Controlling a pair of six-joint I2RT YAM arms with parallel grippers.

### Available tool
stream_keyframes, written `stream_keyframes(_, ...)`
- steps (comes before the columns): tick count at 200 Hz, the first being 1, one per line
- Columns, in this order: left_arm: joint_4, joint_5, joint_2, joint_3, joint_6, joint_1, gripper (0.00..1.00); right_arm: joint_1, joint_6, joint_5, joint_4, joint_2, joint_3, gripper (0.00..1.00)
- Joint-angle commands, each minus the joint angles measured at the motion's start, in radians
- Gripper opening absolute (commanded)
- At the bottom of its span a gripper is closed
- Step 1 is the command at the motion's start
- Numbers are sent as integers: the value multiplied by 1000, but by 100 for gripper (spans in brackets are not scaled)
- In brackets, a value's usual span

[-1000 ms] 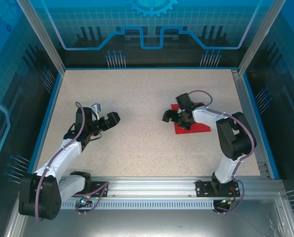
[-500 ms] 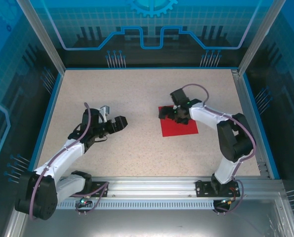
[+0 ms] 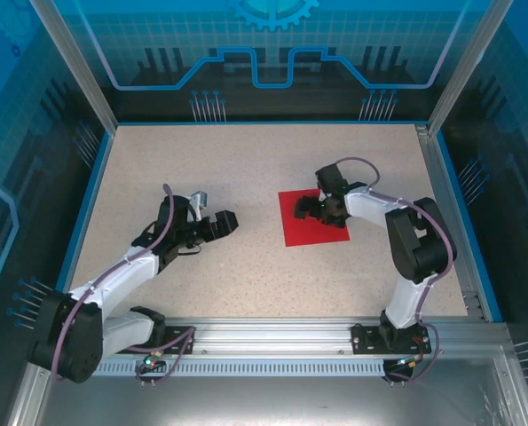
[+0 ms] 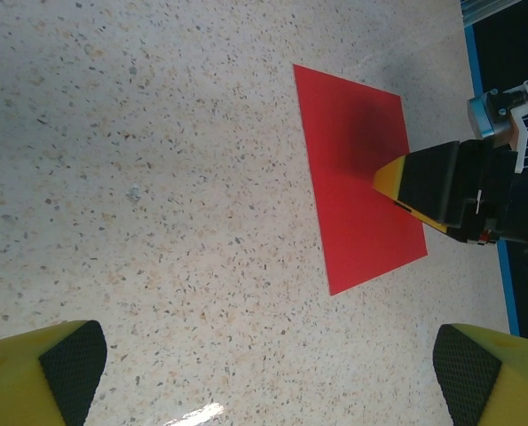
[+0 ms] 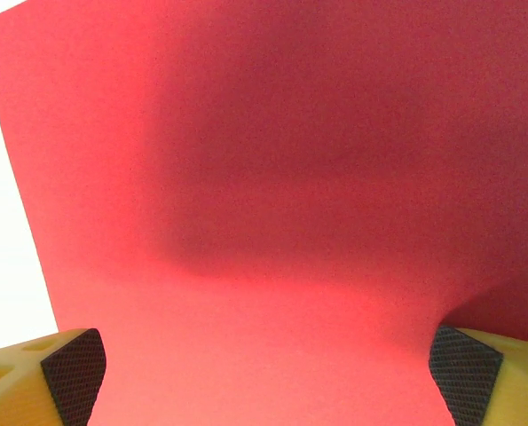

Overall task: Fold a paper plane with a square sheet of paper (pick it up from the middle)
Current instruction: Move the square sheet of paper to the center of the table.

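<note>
RISKS (judged). L gripper (image 3: 217, 224): jaws apart, empty, well clear of the paper. If it comes in off-line it gives no support at the left edge, and any fold would go skewed. The square sheet of paper (image 3: 310, 224) lies flat and unfolded on the table (image 3: 246, 160), right of centre. It is thin stock, so a sideways push would likely slide or buckle it rather than lift it. R gripper (image 3: 322, 208): jaws apart, nothing clamped, low over the sheet's middle, a little toward the back. The task calls for a mid-sheet pickup, so closing here may pinch off-centre. The pads (image 5: 73, 373) could also scrape the flat paper and crease it, or miss. Contact w/ the paper: cannot tell.

POSE. L arm: stretched fwd and inward, wrist aimed right toward the sheet, fingers held up above the table. R arm: elbow folded back at right, forearm reaching left, wrist pitched down over the sheet
</note>
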Motion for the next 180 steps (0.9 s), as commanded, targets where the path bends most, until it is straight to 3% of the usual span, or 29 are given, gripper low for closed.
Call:
stream_keyframes(1, 40, 1, 20, -2, -15, -13, 99, 112, 49, -50, -18, 57, -46, 99)
stream_keyframes(39, 41, -10, 52, 20, -6, -20, 99, 205, 113, -8, -44, 100, -1, 99)
stream_keyframes(116, 45, -11, 78, 17, 10, -22, 99, 211, 340, 66, -55, 46, -7, 98)
stream_keyframes(157, 41, -19, 75, 20, 14, -22, 99, 279, 639, 119, 63, 45, -148, 98)
stream_keyframes(180, 36, -23, 69, 20, 20, -22, 99, 312, 690, 170, 36, 22, -129, 99)
